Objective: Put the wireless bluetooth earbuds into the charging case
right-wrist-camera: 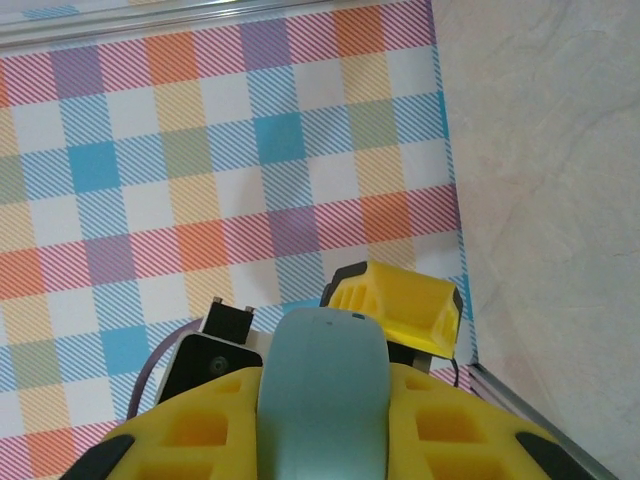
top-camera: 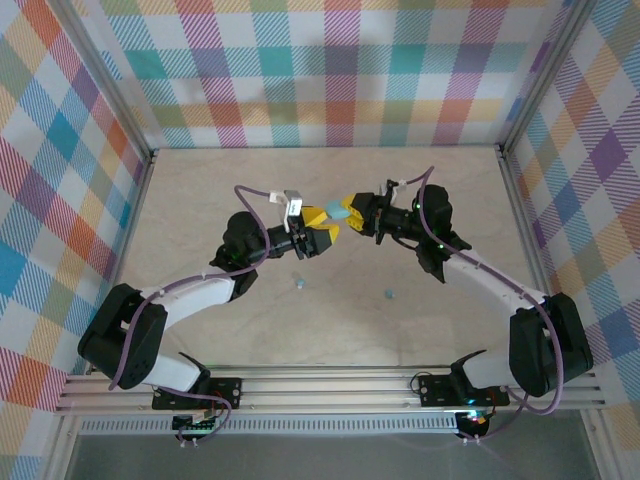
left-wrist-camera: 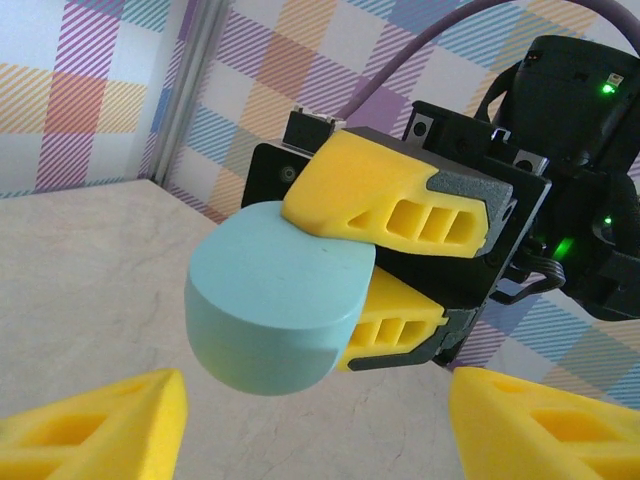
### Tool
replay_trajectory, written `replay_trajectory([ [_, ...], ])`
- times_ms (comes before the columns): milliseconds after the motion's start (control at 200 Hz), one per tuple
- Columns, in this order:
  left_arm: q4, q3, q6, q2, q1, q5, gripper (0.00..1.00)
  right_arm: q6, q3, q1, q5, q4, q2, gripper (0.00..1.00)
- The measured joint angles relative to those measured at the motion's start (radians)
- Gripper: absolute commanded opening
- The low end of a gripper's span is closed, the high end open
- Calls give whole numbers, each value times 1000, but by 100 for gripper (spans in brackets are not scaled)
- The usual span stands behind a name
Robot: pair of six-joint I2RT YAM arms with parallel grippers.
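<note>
A pale marbled counter (top-camera: pixel 330 180) is boxed in by walls of pastel checked cloth (top-camera: pixel 330 60), with a metal corner post (left-wrist-camera: pixel 187 90) and metal rails (top-camera: pixel 330 385) along its near edge.

The table's middle is barred by the left gripper (top-camera: pixel 327 229) and right gripper (top-camera: pixel 351 211), set tip to tip, with the charging case (top-camera: pixel 342 214) between them. Passage is afforded over the bare table (top-camera: pixel 330 172) beyond. In the near gap between the arms, an earbud (top-camera: pixel 298 282) and a second earbud (top-camera: pixel 390 294) are noted.

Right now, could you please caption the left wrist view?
Right gripper clamps the light-blue charging case facing the open left gripper.
</note>
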Motion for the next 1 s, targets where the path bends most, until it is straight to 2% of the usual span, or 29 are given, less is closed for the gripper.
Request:
replay_trajectory([
  [150, -13, 11, 11, 0, -3, 0, 58, 18, -1, 10, 0, 5, 0, 19],
  [235, -15, 14, 11, 0, -2, -2, 51, 26, -3, 15, -1, 11, -1, 19],
  [450, -14, 15, 11, 1, -2, -4, 46, 37, -5, 22, -2, 16, -5, 19],
  [810, -13, 40, 11, 8, -3, 5, 49, 59, -7, 37, -3, 35, -6, 19],
  [1000, -15, 45, 13, 8, -2, 17, 44, 68, -11, 38, -6, 37, -13, 19],
])
